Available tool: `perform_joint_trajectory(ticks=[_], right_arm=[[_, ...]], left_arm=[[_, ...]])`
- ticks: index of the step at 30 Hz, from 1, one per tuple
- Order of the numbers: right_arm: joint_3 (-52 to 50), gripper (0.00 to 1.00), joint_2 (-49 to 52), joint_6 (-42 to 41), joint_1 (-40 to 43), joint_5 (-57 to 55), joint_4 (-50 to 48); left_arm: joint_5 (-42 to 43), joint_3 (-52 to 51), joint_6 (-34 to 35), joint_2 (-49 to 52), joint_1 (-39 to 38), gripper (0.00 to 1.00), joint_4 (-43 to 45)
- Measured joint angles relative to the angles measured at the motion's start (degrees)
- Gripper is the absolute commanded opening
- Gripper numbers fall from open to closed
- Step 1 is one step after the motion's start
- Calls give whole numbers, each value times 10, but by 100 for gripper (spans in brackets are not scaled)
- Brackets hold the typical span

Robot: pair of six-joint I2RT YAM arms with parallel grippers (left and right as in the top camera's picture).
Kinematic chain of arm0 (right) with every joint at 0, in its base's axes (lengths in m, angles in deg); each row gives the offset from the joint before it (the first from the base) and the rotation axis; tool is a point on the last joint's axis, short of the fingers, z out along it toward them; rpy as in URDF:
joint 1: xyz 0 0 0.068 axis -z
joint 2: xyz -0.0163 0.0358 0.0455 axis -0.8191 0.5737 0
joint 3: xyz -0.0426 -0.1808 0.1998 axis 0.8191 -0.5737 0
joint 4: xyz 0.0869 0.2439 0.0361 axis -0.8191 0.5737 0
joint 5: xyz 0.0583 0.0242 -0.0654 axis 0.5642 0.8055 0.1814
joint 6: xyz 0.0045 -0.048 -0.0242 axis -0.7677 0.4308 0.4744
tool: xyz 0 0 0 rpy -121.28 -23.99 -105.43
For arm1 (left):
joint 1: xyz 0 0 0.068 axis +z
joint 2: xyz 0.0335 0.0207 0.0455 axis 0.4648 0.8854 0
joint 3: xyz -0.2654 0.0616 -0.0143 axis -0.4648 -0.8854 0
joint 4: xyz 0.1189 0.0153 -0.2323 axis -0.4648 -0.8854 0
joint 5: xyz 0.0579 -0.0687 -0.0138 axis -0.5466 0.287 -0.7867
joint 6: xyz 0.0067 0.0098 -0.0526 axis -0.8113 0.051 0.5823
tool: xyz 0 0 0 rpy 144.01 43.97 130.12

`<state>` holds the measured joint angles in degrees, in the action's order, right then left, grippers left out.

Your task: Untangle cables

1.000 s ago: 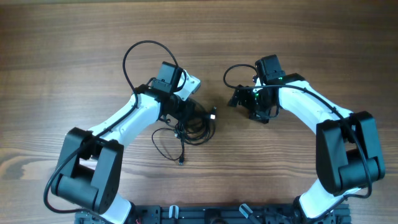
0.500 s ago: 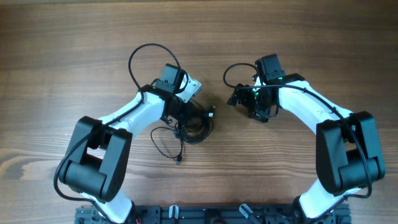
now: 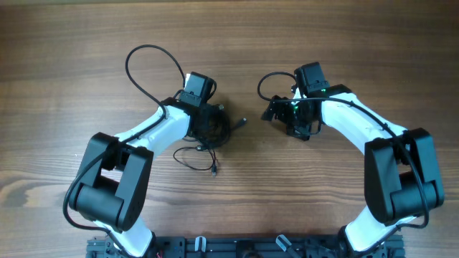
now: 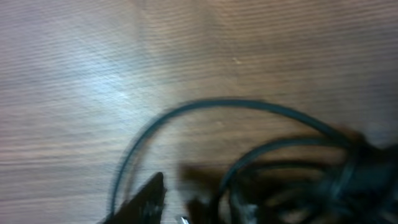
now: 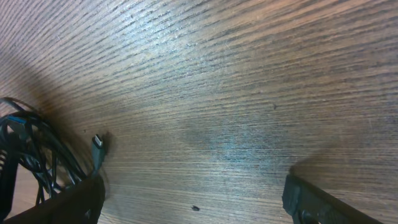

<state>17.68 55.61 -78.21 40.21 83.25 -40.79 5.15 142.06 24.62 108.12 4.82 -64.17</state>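
The cables (image 3: 221,133) are bunched directly under the left gripper (image 3: 205,122), one thin loop trailing back toward its arm. Whether the left jaws are closed on them cannot be told; the wrist view is blurred. The right gripper (image 5: 193,208) is held wide with nothing between its fingers. The bundle lies just outside one finger (image 5: 74,200), and a plug (image 5: 98,146) is seen beside it.

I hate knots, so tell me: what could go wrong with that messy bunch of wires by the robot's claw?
The left claw sits right at the tangled cables; pulling might drag the whole bunch or tighten the knot. The loose plug lies close to the open right claw and could snag on a finger.
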Motion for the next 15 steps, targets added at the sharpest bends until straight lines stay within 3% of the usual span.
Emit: perform_joint_trajectory(ticks=[2,4,12,15], right_arm=[[0,95,0,0,0,0,-1],[0,94,0,0,0,0,-1],[0,97,0,43,0,32,4],[0,87,-1,85,0,97,2]], left_arm=[[26,0,4,0,0,22,-23],[41,0,9,0,0,4,-31],[47,0,13,-8,0,4,-38],[47,0,13,-71,0,4,-40]])
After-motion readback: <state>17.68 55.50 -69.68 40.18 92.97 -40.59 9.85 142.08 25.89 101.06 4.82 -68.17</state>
